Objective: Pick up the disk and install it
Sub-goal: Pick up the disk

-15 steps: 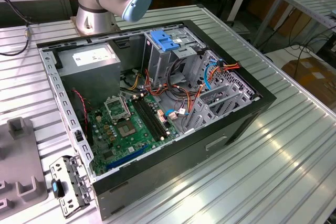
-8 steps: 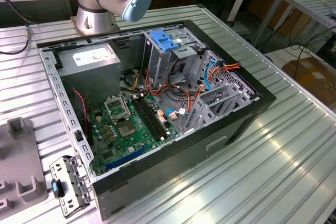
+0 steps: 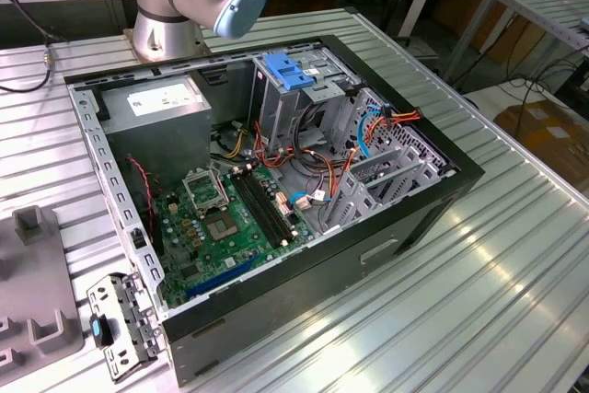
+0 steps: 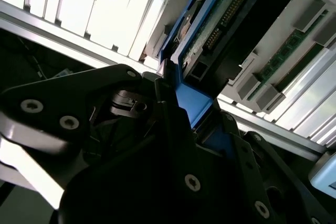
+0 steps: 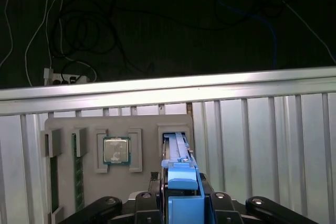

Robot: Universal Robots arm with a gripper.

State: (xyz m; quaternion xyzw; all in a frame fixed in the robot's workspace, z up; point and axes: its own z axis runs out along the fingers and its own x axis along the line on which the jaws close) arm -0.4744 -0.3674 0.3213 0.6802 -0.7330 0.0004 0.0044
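Observation:
The disk (image 5: 176, 148) stands on edge in a slot of a grey fixture tray (image 5: 142, 124), its blue carrier bracket (image 5: 184, 192) facing the wrist. My gripper (image 5: 184, 199) has its black fingers (image 5: 155, 203) pressed against both sides of that bracket and is shut on it. In the second wrist view the disk (image 4: 220, 19) shows its green circuit board and connector edge, with the blue bracket (image 4: 191, 98) running down between the fingers of the gripper (image 4: 194, 124). The open computer case (image 3: 414, 218) lies on its side on the ribbed metal table (image 3: 479, 301).
The tray also holds a processor chip (image 5: 116, 150) and memory sticks (image 5: 79, 177). Inside the case are a grey power supply (image 3: 156, 103), a light-blue latch (image 3: 290, 71), the motherboard (image 3: 221, 218) and loose cables (image 3: 386, 121). The table edge rail (image 5: 168, 90) runs behind the tray.

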